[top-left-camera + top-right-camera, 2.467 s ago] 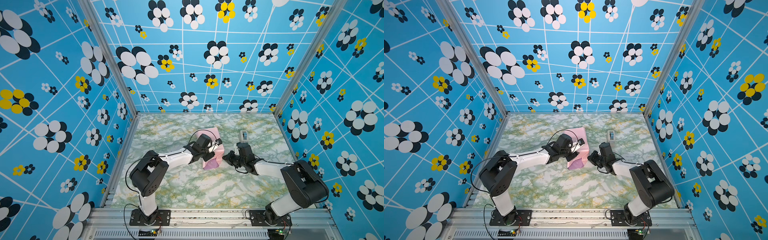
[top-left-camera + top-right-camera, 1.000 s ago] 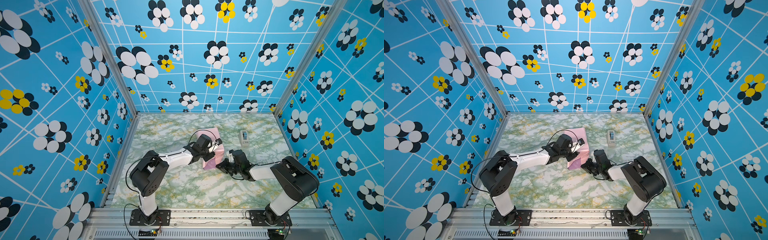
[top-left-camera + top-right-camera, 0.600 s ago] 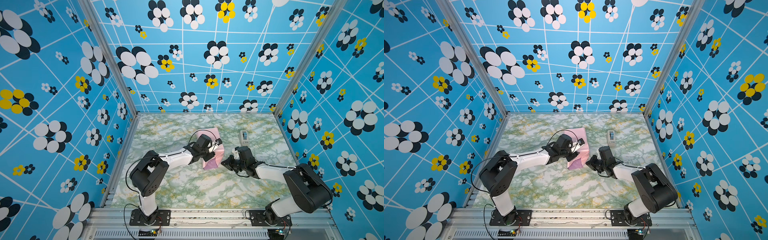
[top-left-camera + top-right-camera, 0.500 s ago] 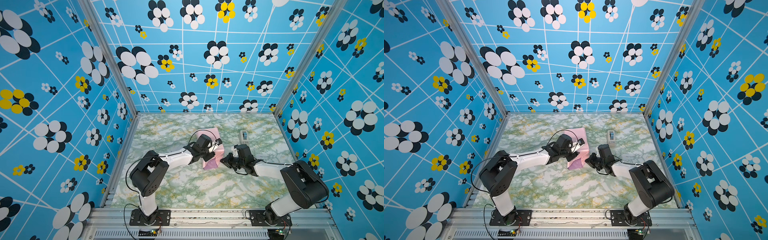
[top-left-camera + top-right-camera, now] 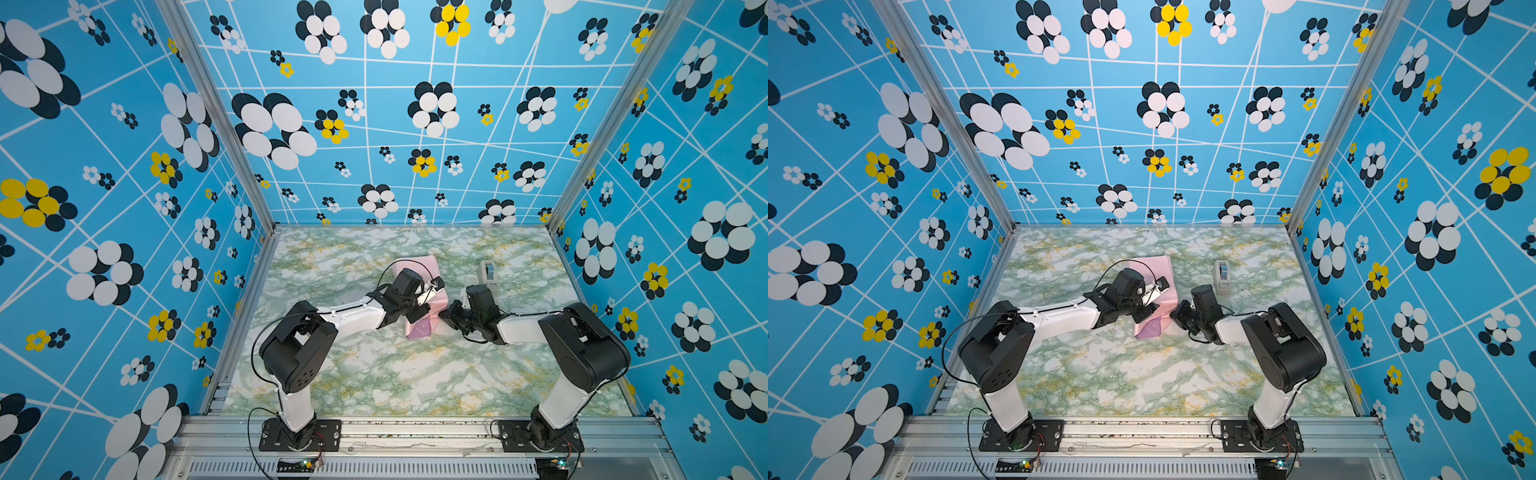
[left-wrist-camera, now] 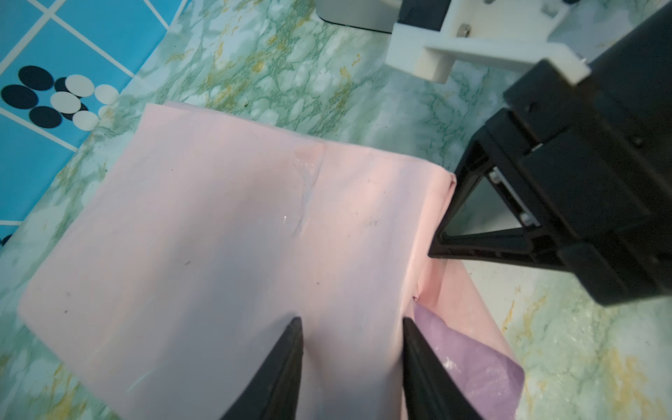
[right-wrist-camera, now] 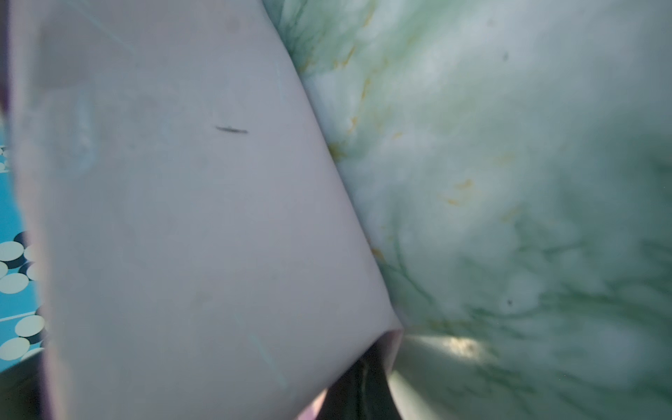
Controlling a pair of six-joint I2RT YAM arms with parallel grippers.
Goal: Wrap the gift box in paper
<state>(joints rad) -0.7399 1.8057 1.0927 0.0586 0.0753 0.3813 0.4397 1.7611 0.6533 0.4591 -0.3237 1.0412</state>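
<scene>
A: What lies nearest?

B: Bare green-marbled desk (image 5: 374, 374). Past that is the paper (image 5: 424, 265), folded pale pink side out into a blocky parcel around the middle of the desk. The gift box is fully covered, so none of it shows. At the paper's near end the lilac face turns up.

A: And the arms?

B: The left gripper (image 6: 351, 320) reaches in from the paper's left and sits over its top. Its jaws are part open, with both tips astride the paper-covered box and gripping it between them. The right gripper (image 5: 445, 315) is at the paper's right side with its jaws closed and its tip against the folded side wall. In its wrist view the paper's edge runs down to the jaws — whether they nip it, I cannot tell.

A: Anything farther back?

B: A white-grey tape dispenser (image 5: 487, 272) stands beyond the paper's far right corner — near it but apart.
</scene>
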